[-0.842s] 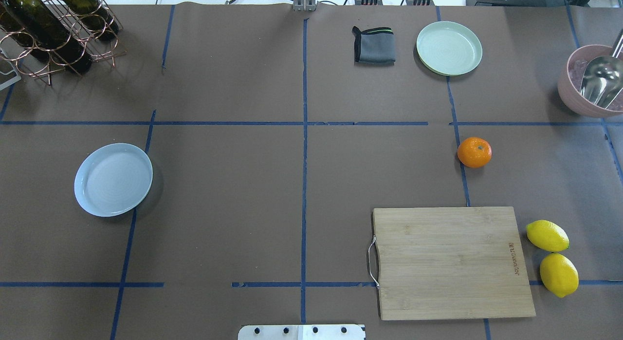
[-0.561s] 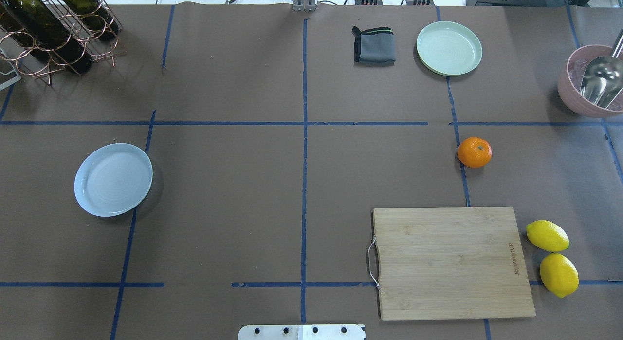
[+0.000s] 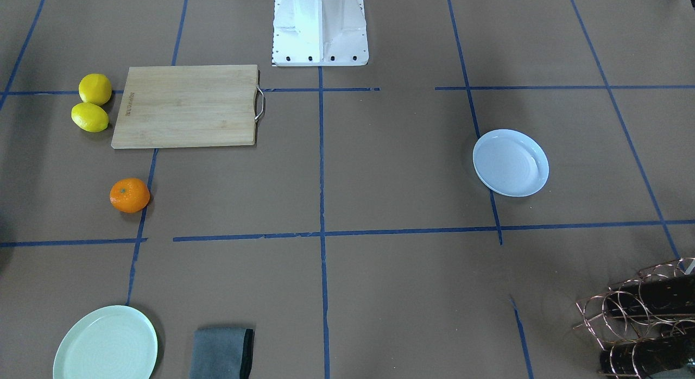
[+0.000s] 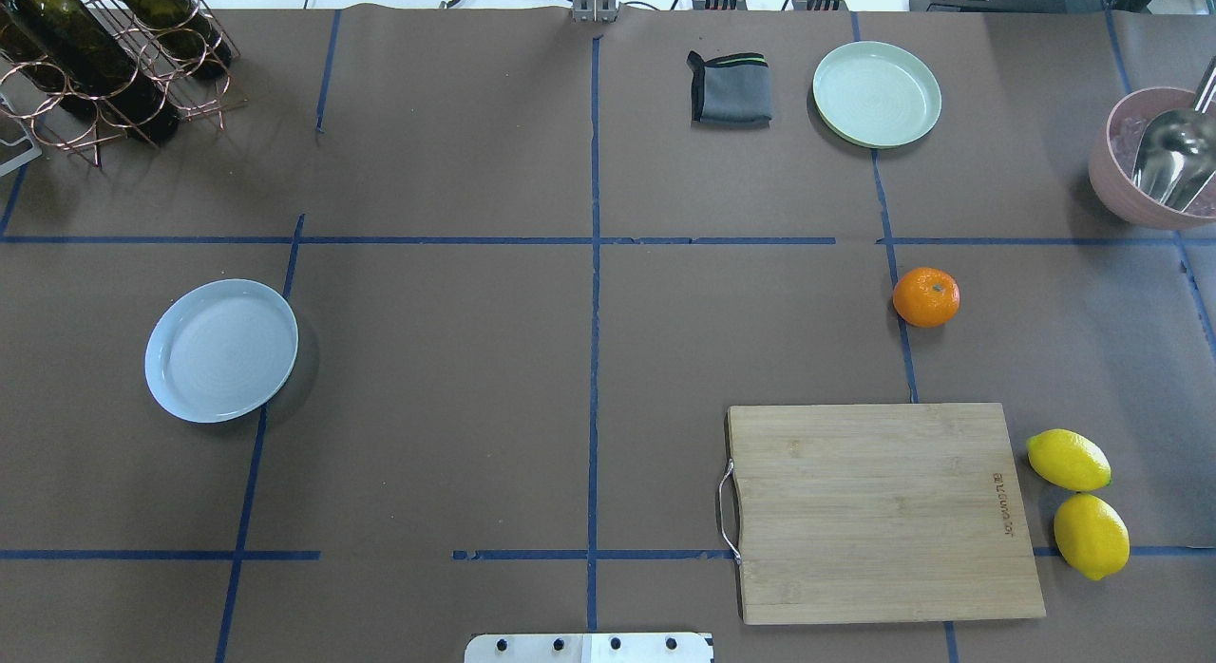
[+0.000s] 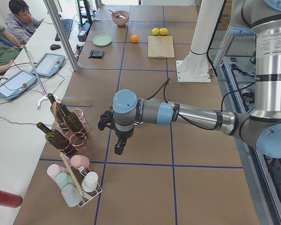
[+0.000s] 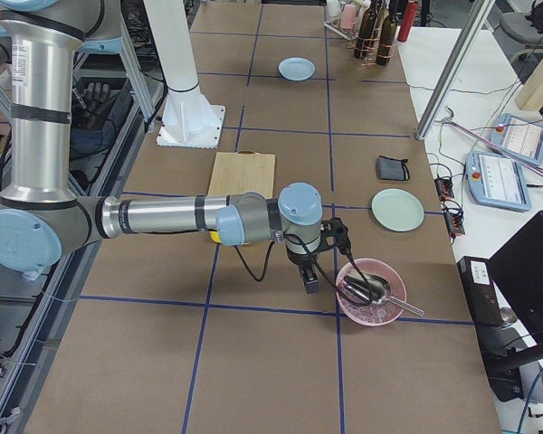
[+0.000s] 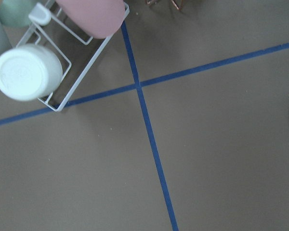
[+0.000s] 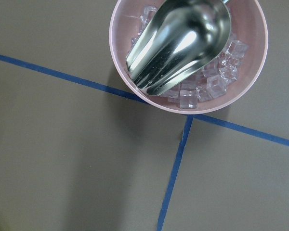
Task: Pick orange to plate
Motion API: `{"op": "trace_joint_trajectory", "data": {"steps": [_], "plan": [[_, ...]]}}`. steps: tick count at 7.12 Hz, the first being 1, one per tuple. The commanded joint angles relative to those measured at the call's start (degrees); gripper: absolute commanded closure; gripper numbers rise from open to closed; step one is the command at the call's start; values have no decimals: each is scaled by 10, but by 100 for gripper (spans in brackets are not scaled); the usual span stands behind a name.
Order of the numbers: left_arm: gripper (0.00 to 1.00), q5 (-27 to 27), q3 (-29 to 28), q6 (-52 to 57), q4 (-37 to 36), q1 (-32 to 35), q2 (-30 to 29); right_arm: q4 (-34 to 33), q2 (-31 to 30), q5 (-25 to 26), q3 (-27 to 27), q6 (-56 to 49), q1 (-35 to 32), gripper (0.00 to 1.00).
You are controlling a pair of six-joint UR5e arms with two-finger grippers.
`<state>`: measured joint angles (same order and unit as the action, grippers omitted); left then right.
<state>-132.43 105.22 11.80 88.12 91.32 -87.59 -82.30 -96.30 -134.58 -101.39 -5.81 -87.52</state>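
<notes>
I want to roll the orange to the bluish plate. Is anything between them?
Between the orange and the plate, only blue tape lines cross bare table, as the overhead view shows.

The orange point(image 4: 926, 297), small, round and bright, sits on the table point(image 4: 475, 407) with its green stem dot facing up, at about 3 o'clock from the table's middle in the overhead view. The plate point(image 4: 221, 350), round and pale bluish-white with a raised rim, lies flat and right side up at 9 o'clock, well apart from the fruit.
</notes>
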Motion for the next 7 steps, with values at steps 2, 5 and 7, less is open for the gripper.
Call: {"op": "trace_joint_trajectory", "data": {"steps": [2,5,7], "plan": [[0,5,3,-36,148,2,-45,41,-3,-3,1,2,1,0],[0,-24,0,-88,277,-77,10,45,-10,-14,2,-3,1,0],[0,19,-1,-323,316,-177,23,45,-14,-13,3,1,1,0]]}}
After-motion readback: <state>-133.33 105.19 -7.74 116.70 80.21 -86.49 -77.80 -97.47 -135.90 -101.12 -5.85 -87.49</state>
